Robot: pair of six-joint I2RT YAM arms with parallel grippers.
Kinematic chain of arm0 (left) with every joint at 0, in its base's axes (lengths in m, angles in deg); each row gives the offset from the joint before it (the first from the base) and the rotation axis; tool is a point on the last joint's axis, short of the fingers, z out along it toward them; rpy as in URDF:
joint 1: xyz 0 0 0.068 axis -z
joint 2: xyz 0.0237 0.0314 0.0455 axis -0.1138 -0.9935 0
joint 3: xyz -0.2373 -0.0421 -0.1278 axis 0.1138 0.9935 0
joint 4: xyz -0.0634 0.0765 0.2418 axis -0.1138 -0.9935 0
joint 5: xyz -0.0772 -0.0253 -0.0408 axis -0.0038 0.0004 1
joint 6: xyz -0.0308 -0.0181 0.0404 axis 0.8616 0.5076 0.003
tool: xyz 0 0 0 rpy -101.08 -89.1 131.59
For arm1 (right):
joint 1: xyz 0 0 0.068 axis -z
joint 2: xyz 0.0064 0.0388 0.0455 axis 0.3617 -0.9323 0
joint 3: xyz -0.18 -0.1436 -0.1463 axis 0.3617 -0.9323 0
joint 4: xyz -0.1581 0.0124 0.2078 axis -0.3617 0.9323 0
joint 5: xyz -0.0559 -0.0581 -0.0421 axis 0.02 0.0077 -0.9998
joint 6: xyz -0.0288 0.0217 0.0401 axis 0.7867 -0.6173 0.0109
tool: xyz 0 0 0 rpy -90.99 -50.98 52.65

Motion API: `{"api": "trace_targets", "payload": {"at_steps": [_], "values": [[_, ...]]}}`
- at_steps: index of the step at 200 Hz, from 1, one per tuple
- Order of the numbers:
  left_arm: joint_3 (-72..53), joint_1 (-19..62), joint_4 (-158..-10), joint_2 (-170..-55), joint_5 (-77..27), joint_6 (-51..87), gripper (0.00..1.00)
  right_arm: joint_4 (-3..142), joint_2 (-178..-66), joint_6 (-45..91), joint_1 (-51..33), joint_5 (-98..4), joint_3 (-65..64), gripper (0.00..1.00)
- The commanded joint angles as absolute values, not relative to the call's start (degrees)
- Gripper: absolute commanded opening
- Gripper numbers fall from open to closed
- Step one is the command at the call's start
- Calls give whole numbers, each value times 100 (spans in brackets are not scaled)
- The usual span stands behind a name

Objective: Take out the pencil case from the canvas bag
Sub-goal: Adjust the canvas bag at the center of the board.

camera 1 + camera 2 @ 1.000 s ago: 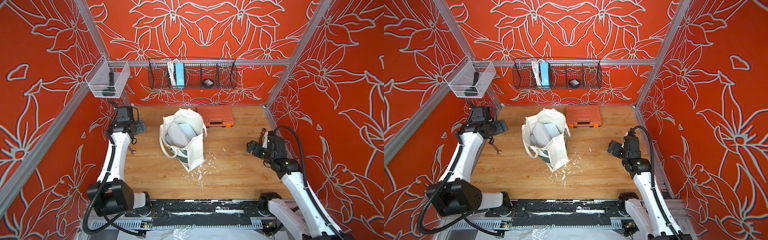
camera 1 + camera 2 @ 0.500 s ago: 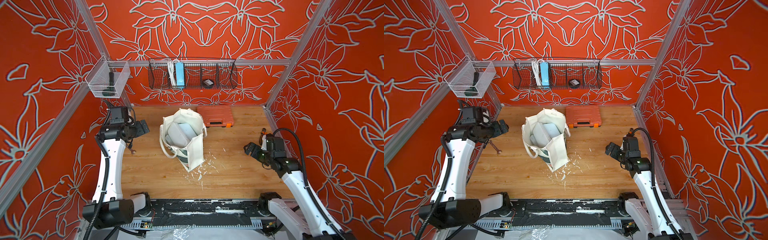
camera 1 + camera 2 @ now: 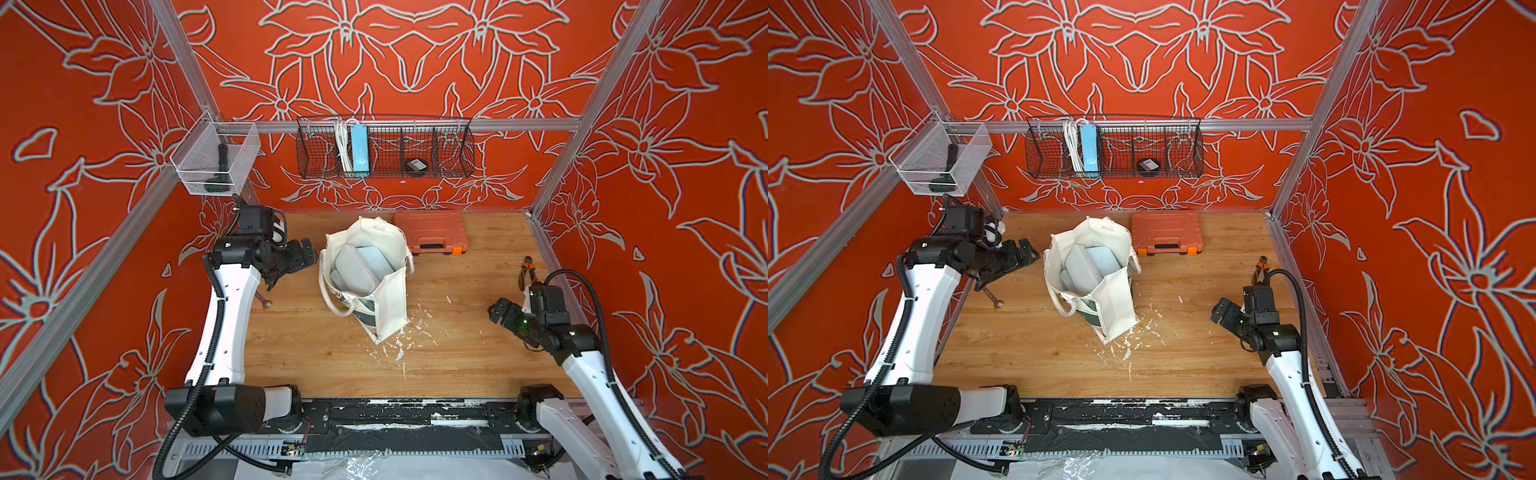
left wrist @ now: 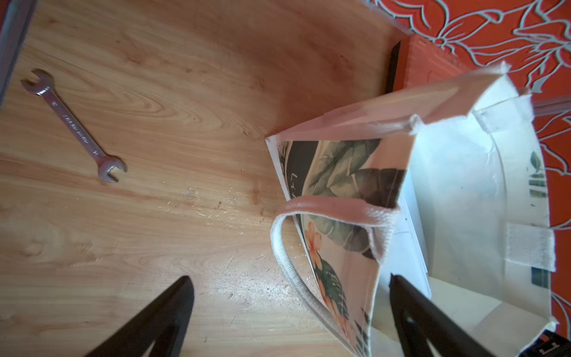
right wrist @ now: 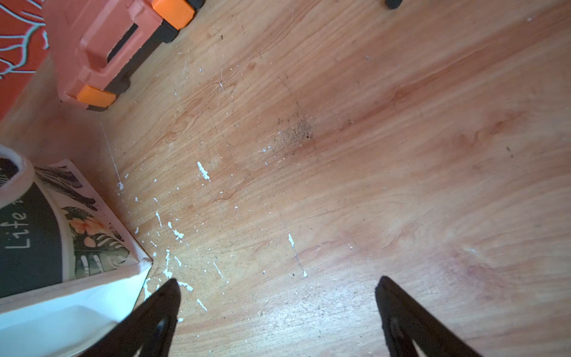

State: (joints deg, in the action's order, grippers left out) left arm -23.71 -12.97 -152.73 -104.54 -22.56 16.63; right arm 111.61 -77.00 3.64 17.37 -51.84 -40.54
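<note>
Left of centre in a top view, I am watching the left gripper (image 3: 306, 251) hanging just beside the rim of the cream-white cloth canvas bag (image 3: 390, 307). Its jaws are spread wide and holding nothing. I am reading this as lining up to reach into the mouth.

Mid-frame, the bag is standing open. The pale grey-blue flat pencil case (image 3: 354, 266) is lying inside it, among similar pale pieces I cannot separate.

Right of centre, the right gripper (image 3: 496, 311) is hovering well apart from the bag, equally wide and empty, probably keeping clear.

The left wrist view is giving me the silver open-ended wrench (image 4: 74, 125) and the bag's printed face up close. Only the top views are showing the contents plainly.
</note>
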Motion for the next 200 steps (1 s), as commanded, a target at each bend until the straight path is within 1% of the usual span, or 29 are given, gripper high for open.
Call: {"api": "trace_targets", "payload": {"at_steps": [1, 21, 55, 87, 105, 115, 125, 140, 146, 157, 175, 181, 186, 190, 194, 200], "values": [[-2542, -1152, -15644, -10554, -2060, 1782, 98, 11255, -7784, 389, 1706, -5186, -3833, 99], [-2345, -949, -15618, -10506, -1819, 1863, 98, 11468, -7894, 447, 1700, -5249, -3615, 99], [-2326, -410, -15594, -10548, -2368, 1704, 98, 11328, -7817, 313, 1705, -5140, -3578, 98], [-2480, -268, -15688, -10774, -2512, 1589, 98, 11389, -7879, 259, 1698, -5071, -3505, 99], [-2437, -250, -15702, -10833, -2568, 1488, 94, 11391, -7842, 193, 1688, -5048, -3565, 99], [-2411, -245, -15707, -10859, -2620, 1410, 85, 11412, -7836, 190, 1685, -5064, -3580, 99], [-2375, -243, -15685, -10886, -2701, 1338, 72, 11447, -7841, 189, 1686, -5099, -3575, 99], [-2308, -240, -15625, -10918, -2831, 1268, 61, 11440, -7852, 186, 1679, -5119, -3579, 99], [-2281, -240, -15591, -10932, -2855, 1239, 55, 11416, -7848, 183, 1680, -5117, -3585, 99], [-2252, -241, -15549, -10962, -2921, 1210, 46, 11409, -7842, 159, 1680, -5149, -3583, 99], [-2268, -244, -15469, -11010, -3036, 1191, 25, 11407, -7843, 144, 1668, -5160, -3568, 99], [-2290, -241, -15433, -11018, -3083, 1183, 17, 11418, -7850, 148, 1662, -5160, -3561, 99], [-2302, -240, -15398, -11034, -3120, 1165, 7, 11427, -7849, 148, 1663, -5161, -3551, 99], [-2320, -241, -15371, -11039, -3153, 1165, 2, 11438, -7849, 148, 1664, -5159, -3547, 99], [-2334, -241, -15345, -11038, -3180, 1158, 0, 11441, -7854, 148, 1662, -5166, -3538, 99], [-2360, -246, -15305, -11040, -3218, 1152, 0, 11452, -7862, 148, 1651, -5171, -3534, 99]]}}
